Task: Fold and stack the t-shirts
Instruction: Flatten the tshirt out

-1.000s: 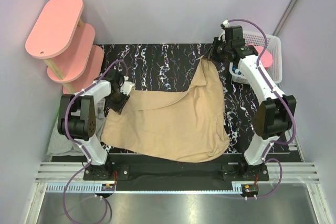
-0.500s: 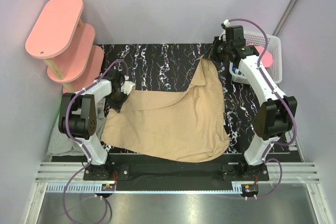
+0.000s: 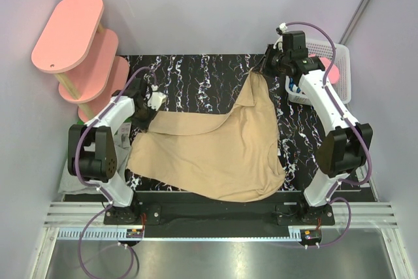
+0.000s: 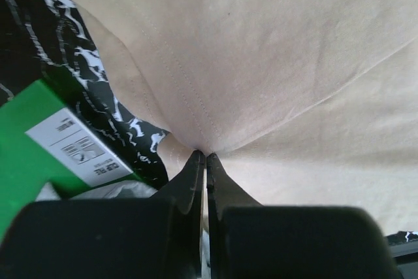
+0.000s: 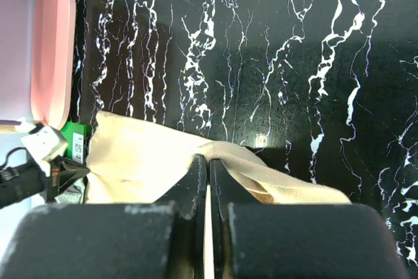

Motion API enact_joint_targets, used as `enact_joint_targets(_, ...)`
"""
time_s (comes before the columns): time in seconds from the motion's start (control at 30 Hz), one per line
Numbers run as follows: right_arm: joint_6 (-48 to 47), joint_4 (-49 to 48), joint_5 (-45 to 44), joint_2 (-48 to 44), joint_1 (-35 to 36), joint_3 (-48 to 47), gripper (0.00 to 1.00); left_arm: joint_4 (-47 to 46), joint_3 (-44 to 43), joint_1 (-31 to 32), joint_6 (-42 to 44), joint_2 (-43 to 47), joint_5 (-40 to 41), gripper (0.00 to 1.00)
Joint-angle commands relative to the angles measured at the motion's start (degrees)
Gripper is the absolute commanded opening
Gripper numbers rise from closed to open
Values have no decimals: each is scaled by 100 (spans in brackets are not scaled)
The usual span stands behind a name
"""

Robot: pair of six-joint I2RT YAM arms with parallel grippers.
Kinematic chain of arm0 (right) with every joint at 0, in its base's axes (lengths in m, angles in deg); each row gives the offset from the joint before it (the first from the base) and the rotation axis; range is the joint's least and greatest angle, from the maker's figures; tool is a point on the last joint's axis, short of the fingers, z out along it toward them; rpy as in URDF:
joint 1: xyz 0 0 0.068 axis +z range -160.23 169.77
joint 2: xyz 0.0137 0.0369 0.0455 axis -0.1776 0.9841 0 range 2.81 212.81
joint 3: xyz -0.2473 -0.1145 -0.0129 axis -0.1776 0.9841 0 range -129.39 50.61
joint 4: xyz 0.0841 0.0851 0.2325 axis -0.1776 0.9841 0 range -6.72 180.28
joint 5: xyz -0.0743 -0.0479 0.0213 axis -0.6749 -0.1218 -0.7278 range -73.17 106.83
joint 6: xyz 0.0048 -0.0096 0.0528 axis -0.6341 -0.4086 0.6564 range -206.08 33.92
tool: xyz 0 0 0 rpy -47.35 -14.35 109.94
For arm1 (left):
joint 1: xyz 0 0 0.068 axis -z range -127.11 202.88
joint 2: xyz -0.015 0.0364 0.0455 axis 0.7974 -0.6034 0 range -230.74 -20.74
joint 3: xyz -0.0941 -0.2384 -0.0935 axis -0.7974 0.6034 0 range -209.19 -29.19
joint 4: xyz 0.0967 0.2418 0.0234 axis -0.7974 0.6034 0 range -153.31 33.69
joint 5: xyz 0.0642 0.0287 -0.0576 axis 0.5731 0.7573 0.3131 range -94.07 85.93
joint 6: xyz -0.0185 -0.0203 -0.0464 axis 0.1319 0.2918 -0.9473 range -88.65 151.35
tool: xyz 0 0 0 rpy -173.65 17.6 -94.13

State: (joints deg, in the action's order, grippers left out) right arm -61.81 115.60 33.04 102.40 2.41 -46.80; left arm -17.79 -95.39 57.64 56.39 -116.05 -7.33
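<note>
A tan t-shirt (image 3: 215, 155) lies spread over the black marbled table (image 3: 196, 70), pulled up at two corners. My left gripper (image 3: 145, 110) is shut on its left corner; in the left wrist view the cloth (image 4: 261, 63) bunches into the closed fingertips (image 4: 204, 156). At the back right, my right gripper (image 3: 261, 73) is shut on the shirt's far corner, lifted off the table, and the right wrist view shows the tan fabric (image 5: 144, 161) pinched at the tips (image 5: 206, 160). A grey shirt (image 3: 67, 180) lies off the table's left edge. Pink cloth (image 3: 330, 73) sits in the basket.
Rigid pink oval shelves (image 3: 78, 44) stand at the back left. A white basket (image 3: 342, 57) stands at the back right behind the right arm. A green box with a white label (image 4: 39, 155) lies under the left gripper beside the shirt's edge.
My left gripper has shut on the shirt's left corner and moved up and back with it, stretching that edge. The right gripper has kept its grip and hardly moved.
</note>
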Motion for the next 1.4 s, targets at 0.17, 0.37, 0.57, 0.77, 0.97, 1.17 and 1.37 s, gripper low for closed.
enact_joint_targets(0.17, -10, -252, 146, -370, 28, 29, 0, 89, -227, -10, 10, 65, -42, 10)
enact_joint_targets(0.37, -28, -252, 128, -379, 36, 20, 0, 80, -280, -10, -16, -260, -51, 34)
enact_joint_targets(0.57, -28, -261, 146, -362, 36, 11, 0, 80, -385, -10, -43, -252, -86, 7)
enact_joint_targets(0.77, -19, -252, 181, -335, 36, -15, 0, 63, -342, -10, -43, -331, -51, 37)
enact_joint_targets(0.97, -28, -234, 163, -344, 28, -42, 0, 54, -306, -10, -34, -383, -86, 11)
enact_joint_targets(1.17, -19, -226, 172, -344, 36, -42, 0, 36, -263, -10, -34, -506, -69, 33)
enact_joint_targets(1.37, -19, -217, 181, -326, 36, -50, 0, -16, -192, -10, -43, -594, -16, 43)
